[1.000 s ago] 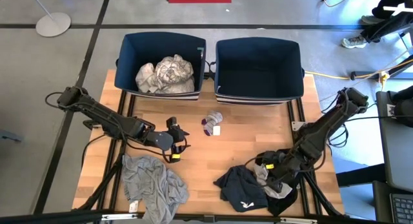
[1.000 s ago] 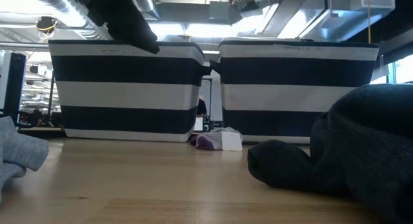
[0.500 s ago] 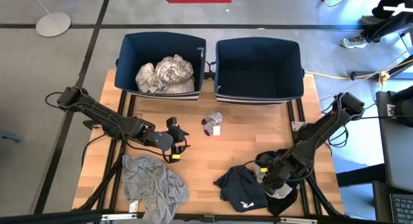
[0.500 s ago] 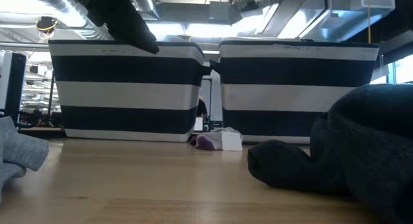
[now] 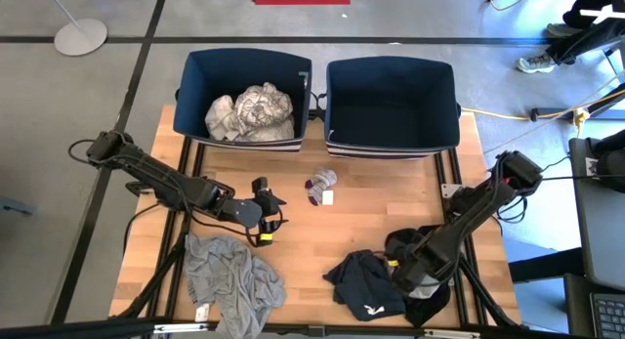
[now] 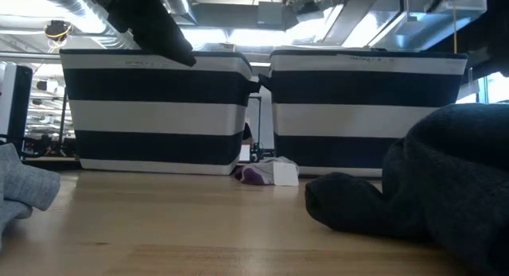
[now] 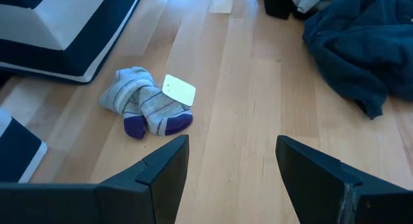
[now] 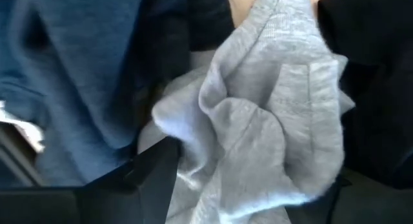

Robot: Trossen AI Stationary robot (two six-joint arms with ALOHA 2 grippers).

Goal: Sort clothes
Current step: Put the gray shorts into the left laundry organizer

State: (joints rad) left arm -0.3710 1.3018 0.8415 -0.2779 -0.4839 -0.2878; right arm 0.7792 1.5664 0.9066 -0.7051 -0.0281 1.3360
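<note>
Grey fabric fills the right wrist view: a light grey garment (image 8: 258,121) bunched between the right gripper's (image 5: 404,273) spread fingers, its edges cut off, with navy cloth beside it and black cloth on the other side. Whether the fingers actually touch or grip it cannot be told. From above, that gripper sits low over the dark pile at the table's (image 5: 381,222) near right, where a navy garment (image 5: 363,285) and a black garment (image 5: 430,298) overlap; most of the light grey piece is hidden under the arm. In the low view this pile looms as a dark mound at the right edge. At the near left lies one crumpled grey garment (image 5: 232,275), partly cut off by the table edge. Just beyond it the left gripper (image 5: 266,222) hangs over bare wood, fingers apart and holding nothing. Farther on, mid-table, is one pair of small grey socks (image 7: 145,108) with purple toes and a white tag. At the far edge stand two navy bins: the left bin (image 5: 190,95) holds a white and grey-patterned heap (image 5: 252,112), count unclear; the right bin (image 5: 391,144) shows no clothes.
</note>
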